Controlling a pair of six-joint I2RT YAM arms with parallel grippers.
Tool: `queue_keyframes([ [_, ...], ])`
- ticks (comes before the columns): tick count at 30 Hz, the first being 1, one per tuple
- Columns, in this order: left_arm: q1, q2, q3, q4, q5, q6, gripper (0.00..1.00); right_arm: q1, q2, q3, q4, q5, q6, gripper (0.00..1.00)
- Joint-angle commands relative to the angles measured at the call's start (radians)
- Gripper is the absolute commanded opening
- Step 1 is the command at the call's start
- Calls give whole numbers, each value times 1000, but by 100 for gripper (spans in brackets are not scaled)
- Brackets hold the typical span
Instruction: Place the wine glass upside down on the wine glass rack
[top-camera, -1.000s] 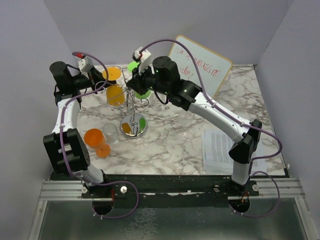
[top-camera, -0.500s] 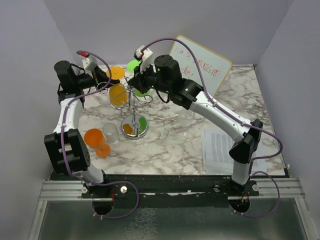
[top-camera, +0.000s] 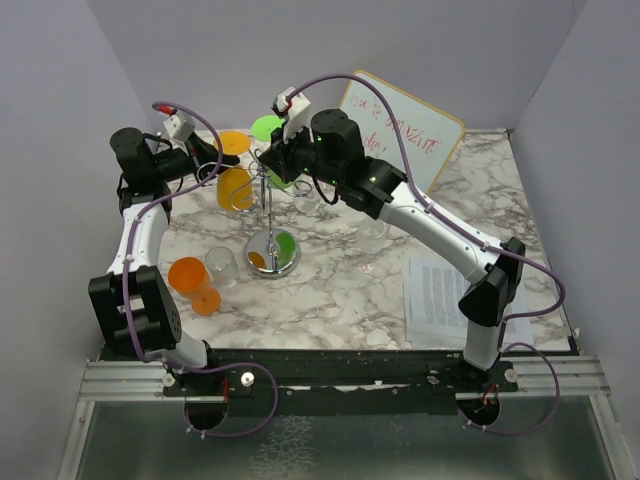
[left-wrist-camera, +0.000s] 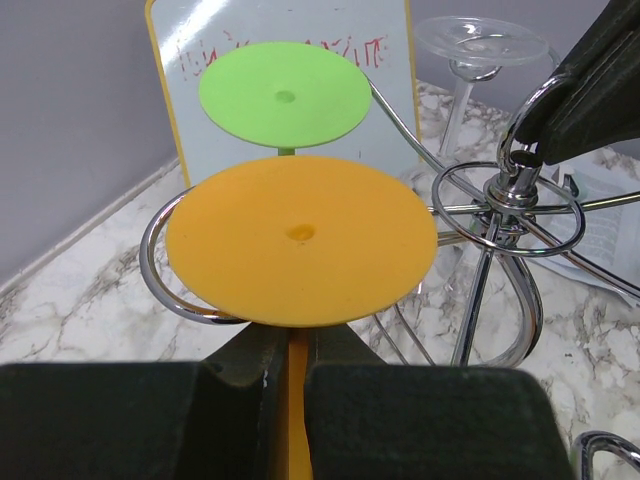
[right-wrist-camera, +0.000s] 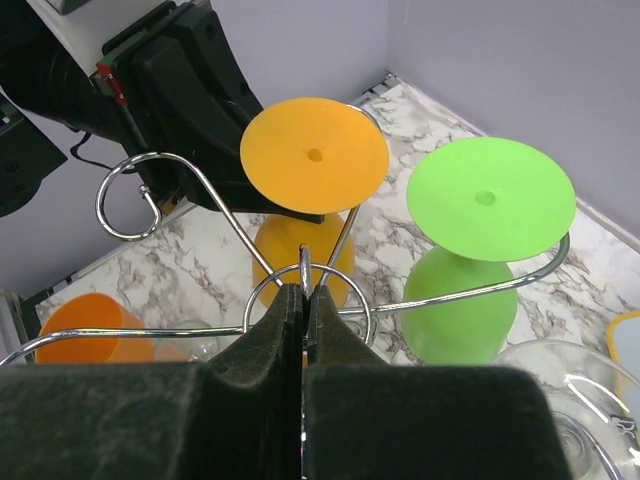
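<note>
My left gripper (top-camera: 207, 160) (left-wrist-camera: 290, 345) is shut on the stem of an orange wine glass (top-camera: 235, 186) held upside down, its round foot (left-wrist-camera: 300, 235) on top. The stem appears to sit between the wires of one arm of the wine glass rack (top-camera: 270, 252), whose chrome loop curls under the foot. My right gripper (top-camera: 273, 165) (right-wrist-camera: 305, 290) is shut on the rack's top ring (right-wrist-camera: 304, 268). A green wine glass (right-wrist-camera: 462, 320) hangs upside down on another arm, and its foot shows in the left wrist view (left-wrist-camera: 285, 92). The orange foot also shows in the right wrist view (right-wrist-camera: 314, 155).
A whiteboard (top-camera: 405, 130) leans at the back. A clear glass (top-camera: 371, 238) stands right of the rack, and a clear glass foot (left-wrist-camera: 480, 40) shows behind the rack. An orange glass (top-camera: 190, 280) and a clear glass (top-camera: 222, 265) sit front left. A paper sheet (top-camera: 440, 295) lies right.
My left gripper has carried the orange glass slightly right and back, toward the rack. My right gripper has stayed shut on the rack's top and shifted slightly back.
</note>
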Motion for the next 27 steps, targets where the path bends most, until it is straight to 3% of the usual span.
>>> queue_keyframes([
  [1, -20, 13, -14, 73, -93, 17, 0, 33, -2, -34, -35, -113, 14, 1],
  [6, -19, 6, -42, 145, -157, -8, 0, 35, -27, -72, -15, -126, 22, 1],
  [12, -24, -27, -141, 379, -258, -103, 0, 36, -34, -94, -7, -124, 39, 1],
  [23, -27, -74, -242, 453, -460, -155, 0, 38, -40, -106, -2, -75, 67, 1],
  [27, -21, -90, -274, 475, -468, -141, 0, 37, -41, -106, -1, -50, 79, 1],
])
